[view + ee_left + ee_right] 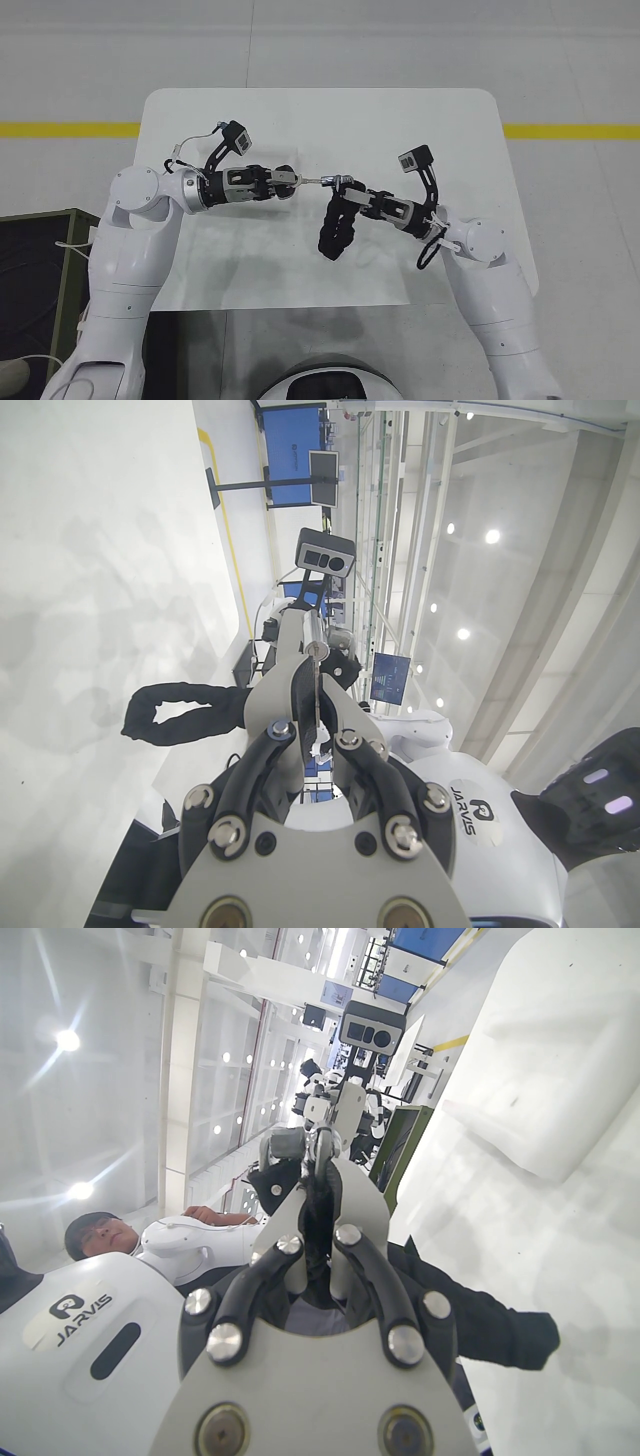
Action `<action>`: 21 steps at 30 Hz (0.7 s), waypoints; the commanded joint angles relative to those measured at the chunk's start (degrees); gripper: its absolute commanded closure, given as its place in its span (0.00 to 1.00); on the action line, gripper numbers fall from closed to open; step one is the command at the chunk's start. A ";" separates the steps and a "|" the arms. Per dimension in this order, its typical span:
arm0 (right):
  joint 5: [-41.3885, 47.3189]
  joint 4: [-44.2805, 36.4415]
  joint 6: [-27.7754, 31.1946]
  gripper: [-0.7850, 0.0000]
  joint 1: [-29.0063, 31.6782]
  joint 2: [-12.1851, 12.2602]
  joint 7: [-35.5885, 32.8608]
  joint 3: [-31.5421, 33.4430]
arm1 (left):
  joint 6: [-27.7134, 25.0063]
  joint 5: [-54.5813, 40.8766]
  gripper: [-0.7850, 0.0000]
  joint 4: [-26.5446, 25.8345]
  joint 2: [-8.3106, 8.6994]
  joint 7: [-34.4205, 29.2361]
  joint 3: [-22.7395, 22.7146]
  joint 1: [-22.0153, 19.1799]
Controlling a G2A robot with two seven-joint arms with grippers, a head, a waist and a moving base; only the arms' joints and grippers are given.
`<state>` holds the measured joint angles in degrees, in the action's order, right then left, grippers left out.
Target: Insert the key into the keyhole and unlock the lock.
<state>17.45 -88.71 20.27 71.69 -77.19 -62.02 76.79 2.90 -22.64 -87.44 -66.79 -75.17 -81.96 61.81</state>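
Note:
Above the middle of the white table [300,120] the two arms meet tip to tip. My left gripper [314,667] [291,181] is shut on a thin metal key [317,687] [313,180] that points at the silver lock cylinder [317,648] [341,182]. The key's tip touches the keyhole; how deep it sits I cannot tell. My right gripper [318,1178] [358,196] is shut on the lock [321,1146] at its black fabric-covered end. The lock's black loop [185,712] [335,232] hangs down toward the table.
Beside the table's left edge stands a dark green-rimmed bin [40,265]. A yellow line [560,131] runs across the floor behind the table. A low white box-like object lies on the table under the left arm; the rest of the tabletop is bare.

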 commanded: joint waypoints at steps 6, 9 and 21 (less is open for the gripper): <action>-0.35 -0.20 -0.15 1.00 -0.17 0.27 0.31 -0.66 | -0.71 1.69 1.00 -1.01 0.19 0.30 0.36 0.26; -0.78 -0.46 -0.01 1.00 -0.16 0.40 0.52 -0.79 | -0.85 1.67 1.00 -1.42 0.23 0.49 0.42 0.46; 1.14 -0.76 -0.32 1.00 -0.09 0.75 0.90 -1.49 | -1.57 0.43 1.00 -1.83 0.25 0.76 0.97 0.59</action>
<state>18.34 -89.58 19.97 71.69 -76.47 -60.91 75.33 1.30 -22.11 -89.37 -66.54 -74.39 -81.05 62.45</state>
